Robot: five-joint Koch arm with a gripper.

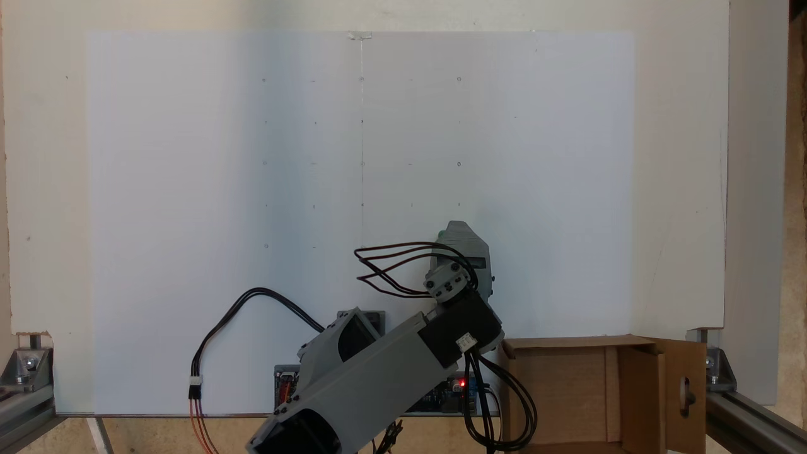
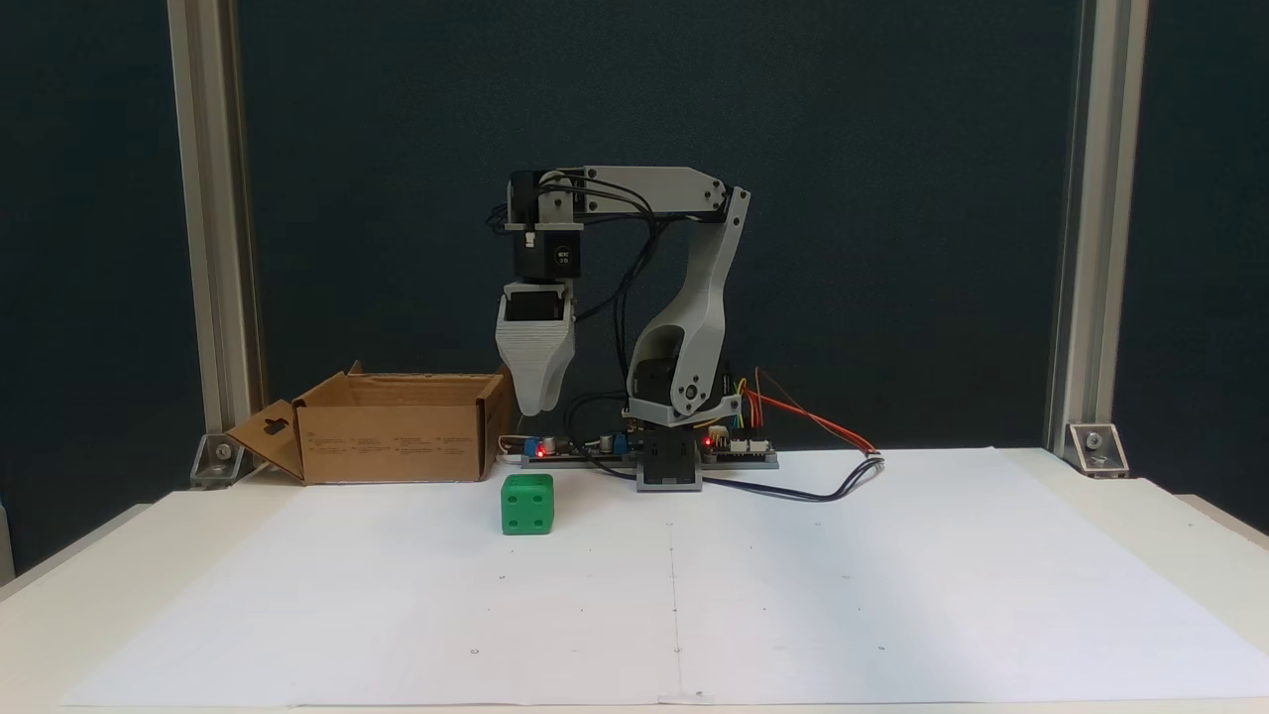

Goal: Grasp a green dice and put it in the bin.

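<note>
- From above, the gripper (image 1: 455,234) hides nearly all of the green dice (image 2: 527,504); only a green sliver shows.
- Its jaws overlap, so I cannot tell their state.
- The dice rests on white paper (image 2: 793,575), near the cardboard bin (image 2: 397,426).

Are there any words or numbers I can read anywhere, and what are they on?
White label on the black motor above the gripper: too blurred to read.
Faint print rows on the bin front: too small to read.
White sticker on the motor in the view from above: unreadable.
</note>
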